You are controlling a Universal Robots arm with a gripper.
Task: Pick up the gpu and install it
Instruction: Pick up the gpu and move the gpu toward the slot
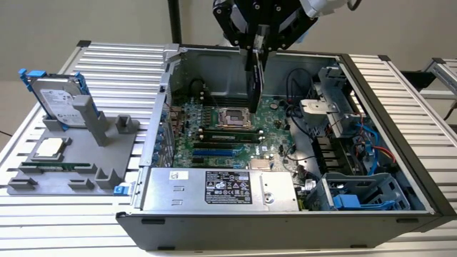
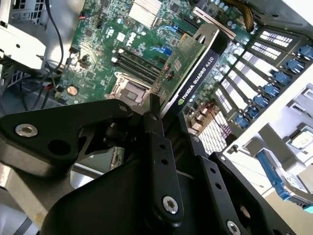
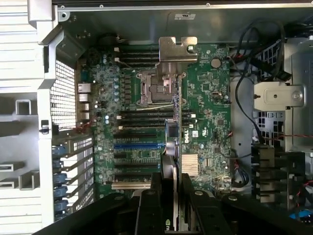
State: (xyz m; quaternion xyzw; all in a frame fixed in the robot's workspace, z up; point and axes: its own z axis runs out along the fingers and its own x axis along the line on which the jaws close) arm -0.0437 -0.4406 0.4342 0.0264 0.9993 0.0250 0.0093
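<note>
Closest to the lens in both wrist views, two black fingers [image 2: 157, 147] are clamped on the single gpu [image 2: 188, 61]. There is one finger on each flat face, and they grip it near the middle of its length. The card's long axis runs across the fingers, out to both sides of them. In the exterior view it hangs with its faces close to upright, the black end opposite the silver bracket lowest in the picture. The second wrist view shows its green board face and the black cooler's edge, while the first wrist view sees it edge-on.

The gpu is held over the one motherboard [image 1: 228, 136], above the area of the empty processor socket [image 3: 156, 88], and it is not seated in any slot. The motherboard lies in one open computer case [image 1: 400, 160] resting on the ribbed table [image 1: 121, 64].

On the exterior view's left, well apart from the case, one grey holder [image 1: 107, 155] carries one hard drive [image 1: 57, 99] with blue rails standing on edge, one square processor chip [image 1: 51, 147] and one thin memory stick [image 1: 57, 165].
</note>
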